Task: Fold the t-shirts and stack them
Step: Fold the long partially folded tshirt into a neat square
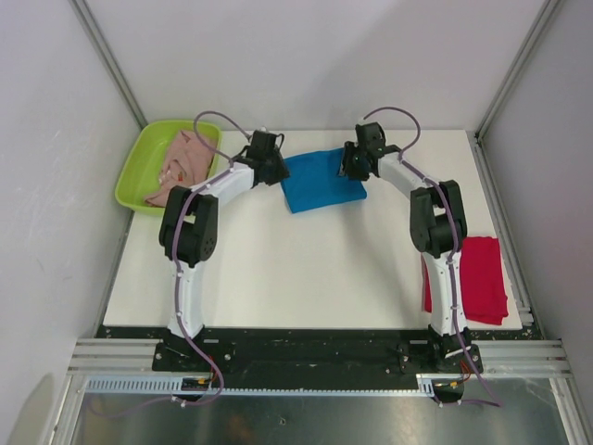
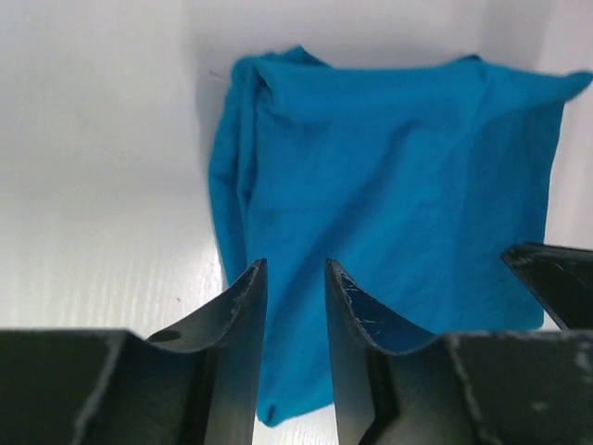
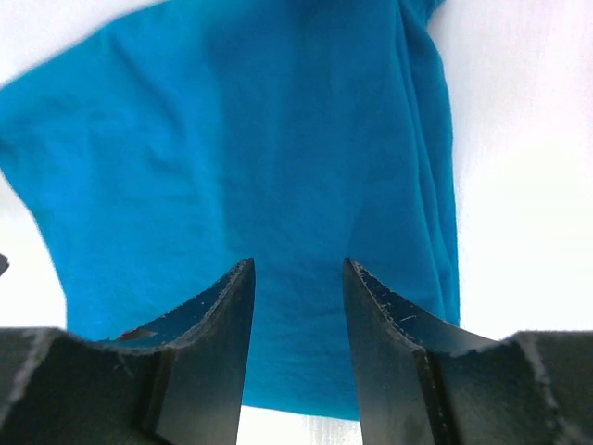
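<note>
On the white table (image 1: 278, 278), the folded blue t-shirt (image 1: 320, 181) lies far-centre, its long axis left to right, bare tabletop open nearward and the red t-shirt (image 1: 486, 278) well apart at near right, as the left gripper (image 2: 292, 269) and right gripper (image 3: 298, 266) flank its ends, equally near, both narrowly parted, holding nothing.

I work in what looks like a robotics lab cell: slotted aluminium rails (image 1: 120, 355) and a cable duct (image 1: 278, 383) run along 6 o'clock, metal frame posts (image 1: 104, 57) rise at 10 and 2 o'clock, and plain white panels (image 1: 315, 56) wall in my white surface (image 1: 306, 269).
</note>
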Controlling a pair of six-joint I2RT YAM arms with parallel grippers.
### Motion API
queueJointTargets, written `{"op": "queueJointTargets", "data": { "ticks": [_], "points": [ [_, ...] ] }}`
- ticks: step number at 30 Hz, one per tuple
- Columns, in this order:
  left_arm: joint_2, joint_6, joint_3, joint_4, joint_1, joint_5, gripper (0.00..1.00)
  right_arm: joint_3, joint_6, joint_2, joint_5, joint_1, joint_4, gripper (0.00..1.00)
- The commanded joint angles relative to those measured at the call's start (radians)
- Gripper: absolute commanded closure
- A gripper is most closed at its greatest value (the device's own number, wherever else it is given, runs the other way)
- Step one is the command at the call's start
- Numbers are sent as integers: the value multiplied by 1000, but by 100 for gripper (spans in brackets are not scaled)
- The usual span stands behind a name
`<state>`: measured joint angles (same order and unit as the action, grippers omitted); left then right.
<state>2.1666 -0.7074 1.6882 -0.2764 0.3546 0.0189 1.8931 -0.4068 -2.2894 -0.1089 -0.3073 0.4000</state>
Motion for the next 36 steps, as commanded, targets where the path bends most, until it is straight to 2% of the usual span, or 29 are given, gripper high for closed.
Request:
{"op": "queueJointTargets", "data": {
  "ticks": [1,11,23,31,36],
  "points": [
    [-85,-19,-55,36,21,-48,66,-37,10,20,55,2,24,53],
    [-90,-51,-151,65,37,-105,70,-212,-2,96,91,3,15,54],
    [-219,-77,-355,78,90,-87,70,-420,-37,203,90,-33,9,55],
    [-424,-98,-579,77,133,-54,71,-603,-67,351,108,-111,51,57],
    [-560,-46,-613,60,135,-31,70,-655,-64,464,165,-144,98,56]
  ]
}}
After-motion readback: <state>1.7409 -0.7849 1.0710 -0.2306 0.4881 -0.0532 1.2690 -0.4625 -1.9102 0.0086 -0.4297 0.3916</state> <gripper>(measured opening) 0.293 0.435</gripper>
